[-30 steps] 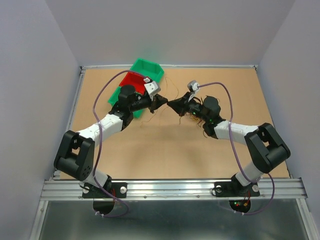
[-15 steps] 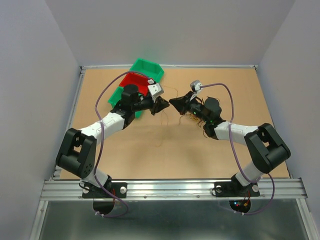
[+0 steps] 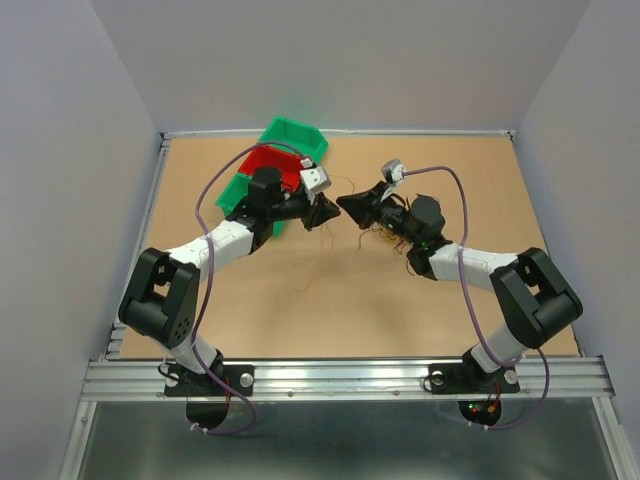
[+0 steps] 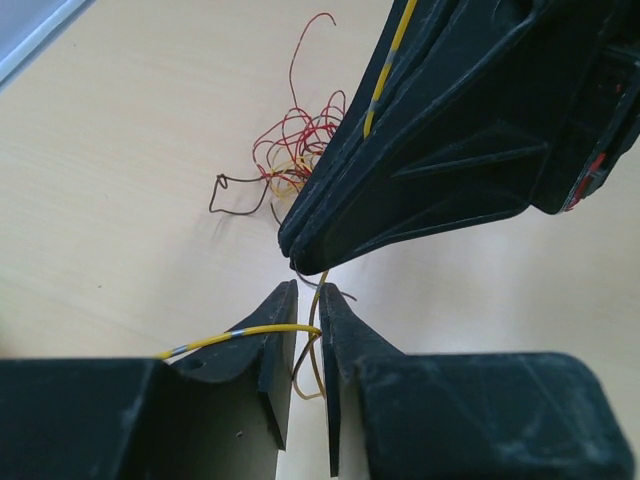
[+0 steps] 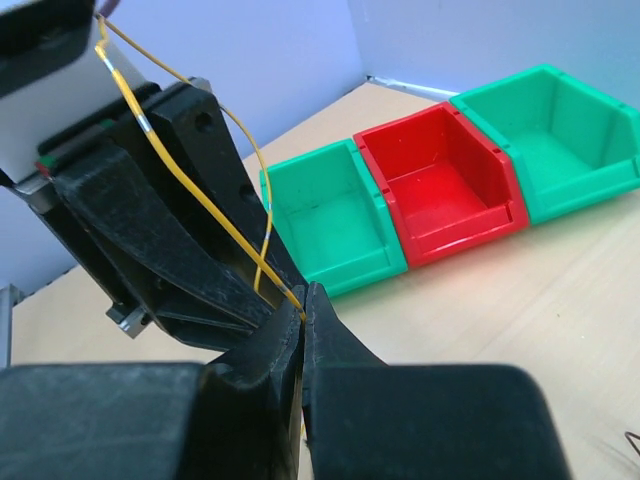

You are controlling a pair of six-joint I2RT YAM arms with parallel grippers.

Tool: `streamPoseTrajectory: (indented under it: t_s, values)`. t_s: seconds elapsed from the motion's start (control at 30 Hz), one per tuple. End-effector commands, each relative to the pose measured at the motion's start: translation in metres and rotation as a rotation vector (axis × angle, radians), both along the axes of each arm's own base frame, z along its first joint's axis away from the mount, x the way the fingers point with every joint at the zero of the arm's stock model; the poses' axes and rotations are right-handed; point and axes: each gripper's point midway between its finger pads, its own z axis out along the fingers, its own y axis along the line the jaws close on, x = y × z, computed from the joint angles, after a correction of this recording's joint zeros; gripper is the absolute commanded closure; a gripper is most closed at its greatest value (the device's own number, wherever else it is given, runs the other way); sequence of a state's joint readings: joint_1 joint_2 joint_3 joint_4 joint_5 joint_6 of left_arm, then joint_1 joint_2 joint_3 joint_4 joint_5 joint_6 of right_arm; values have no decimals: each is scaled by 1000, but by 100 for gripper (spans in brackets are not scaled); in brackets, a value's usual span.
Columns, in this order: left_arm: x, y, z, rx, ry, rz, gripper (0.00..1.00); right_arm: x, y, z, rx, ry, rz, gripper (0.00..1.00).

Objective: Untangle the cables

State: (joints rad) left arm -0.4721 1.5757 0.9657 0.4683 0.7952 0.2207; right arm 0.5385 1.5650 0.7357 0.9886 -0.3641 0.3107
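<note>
Left wrist: we clenched one yellow wire in our right hand; whether our left hand gripped it was unclear. Most cables lay clumped upper centre, tangled, on the table.

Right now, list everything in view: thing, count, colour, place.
bins: three, green-red-green in a row, all empty, far left of the table.
yellow cable: one, strung between the two hands.
cable clump: one, red, yellow and brown strands, on the table by the right hand.
table: one, tan.
rail: one, silver, along the near edge.
arms: two, white and black, reaching in from the near edge.
purple cables: two, one along each arm.
left hand: black, fingers a narrow gap apart around the yellow cable.
right hand: black, shut on the yellow cable.
</note>
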Motion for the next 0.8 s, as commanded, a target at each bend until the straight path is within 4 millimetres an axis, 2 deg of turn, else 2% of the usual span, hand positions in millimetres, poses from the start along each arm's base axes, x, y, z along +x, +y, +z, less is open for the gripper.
streamPoseTrajectory:
  t_s: [0.0, 0.03, 0.07, 0.2, 0.3, 0.33, 0.37, 0.43, 0.47, 0.5, 0.53, 0.57, 0.63, 0.77]
  values:
    - [7, -7, 26, -26, -75, -10, 77, -14, 4, 21, 49, -66, 45, 99]
    - [7, -7, 27, -27, -79, -10, 84, -14, 4, 21, 52, -65, 47, 100]
    - [8, -7, 25, -21, -73, -6, 100, -14, 6, 22, 53, -65, 52, 99]
    - [12, -4, 30, -19, -80, 21, 100, -6, 1, 18, 62, -42, 1, 98]
    - [16, -1, 36, -6, -79, 47, 100, 14, -16, 12, 105, 19, -147, 93]
    - [15, -1, 37, 1, -79, 42, 100, 18, -19, 9, 107, 31, -175, 90]
    - [14, -1, 38, 7, -79, 35, 100, 21, -20, 10, 111, 30, -189, 80]
    - [9, -4, 36, 41, -71, -16, 100, 24, -23, 9, 124, 44, -212, 78]
    - [1, -5, 24, 75, -25, -49, 100, 28, -27, 9, 133, 52, -244, 78]
    - [-1, -10, 27, 95, -52, -72, 100, 29, -30, 10, 145, 59, -260, 78]
    - [-3, -11, 22, 117, -51, -81, 100, 30, -33, 10, 148, 59, -279, 77]
    - [-7, -13, 13, 150, -34, -85, 100, 32, -40, 9, 157, 65, -319, 73]
    - [-19, -22, 3, 184, -47, -130, 100, 35, -51, 6, 162, 75, -378, 72]
    - [-30, -29, -5, 215, -57, -166, 100, 43, -87, 3, 202, 95, -575, 65]
